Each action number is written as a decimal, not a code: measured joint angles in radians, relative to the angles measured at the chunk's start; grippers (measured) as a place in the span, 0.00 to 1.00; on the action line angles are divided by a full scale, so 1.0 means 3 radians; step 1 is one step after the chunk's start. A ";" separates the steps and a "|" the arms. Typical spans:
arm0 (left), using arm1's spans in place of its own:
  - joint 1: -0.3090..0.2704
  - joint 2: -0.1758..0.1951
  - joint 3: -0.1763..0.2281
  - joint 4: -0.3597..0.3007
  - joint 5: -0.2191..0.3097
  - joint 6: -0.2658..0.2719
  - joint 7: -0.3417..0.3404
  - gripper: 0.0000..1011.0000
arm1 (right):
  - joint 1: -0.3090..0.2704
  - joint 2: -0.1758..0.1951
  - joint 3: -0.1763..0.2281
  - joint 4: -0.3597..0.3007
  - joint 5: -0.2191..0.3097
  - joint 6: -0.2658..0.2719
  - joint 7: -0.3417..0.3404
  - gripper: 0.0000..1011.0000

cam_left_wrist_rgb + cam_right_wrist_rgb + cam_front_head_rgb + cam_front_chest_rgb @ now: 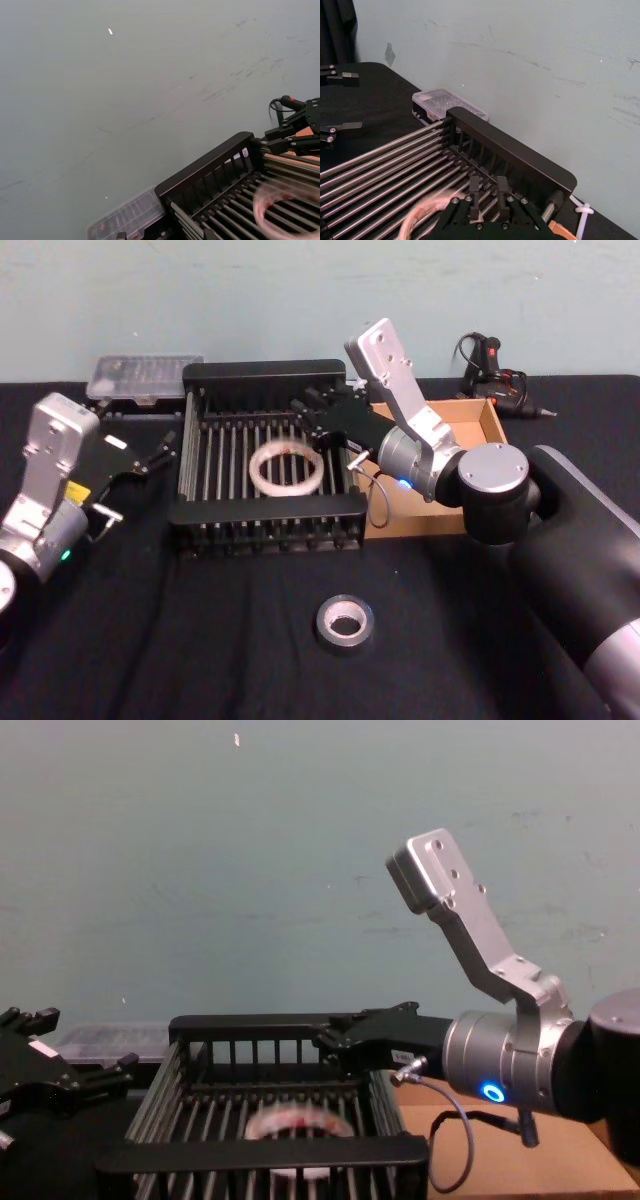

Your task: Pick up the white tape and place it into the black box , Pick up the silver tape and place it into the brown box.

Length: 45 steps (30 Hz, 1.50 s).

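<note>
I've got the right gripper (318,418) over the far right corner of the black box (268,508), fingers only a narrow gap apart w/ nothing between them, above the slatted floor. The white tape (287,468) is dropping onto the bars inside that box, just left of the gripper and clear of it. Left gripper (150,455) sits off the box's left wall, spread wide, holding nothing. The brown box (478,420) sits against the black one's right side, partly behind my right arm. The silver tape (345,621) lies flat on the black cloth (200,640) in front of the black box, well apart from both grippers. Count: 2 tapes, 2 boxes, 1 clear lidded case (140,375) at the back left, 1 black hand tool (492,370) w/ cable at the back right. Behind the table is a plain pale green wall (250,300), scuffed in spots.
</note>
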 joint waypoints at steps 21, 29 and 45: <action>0.0000 0.0000 0.0000 0.0000 0.0000 0.0000 0.0000 0.99 | -0.0003 0.0000 0.0000 -0.0005 0.0000 0.0002 0.0000 0.86; 0.0000 0.0000 0.0000 0.0000 0.0000 0.0000 0.0000 0.99 | -0.0063 0.0022 0.0020 -0.0117 0.0014 0.0038 0.0000 0.99; 0.0000 0.0000 0.0000 0.0000 0.0000 0.0000 0.0000 0.99 | -0.0482 0.0169 0.0077 -0.0828 0.0041 0.0241 -0.0122 0.99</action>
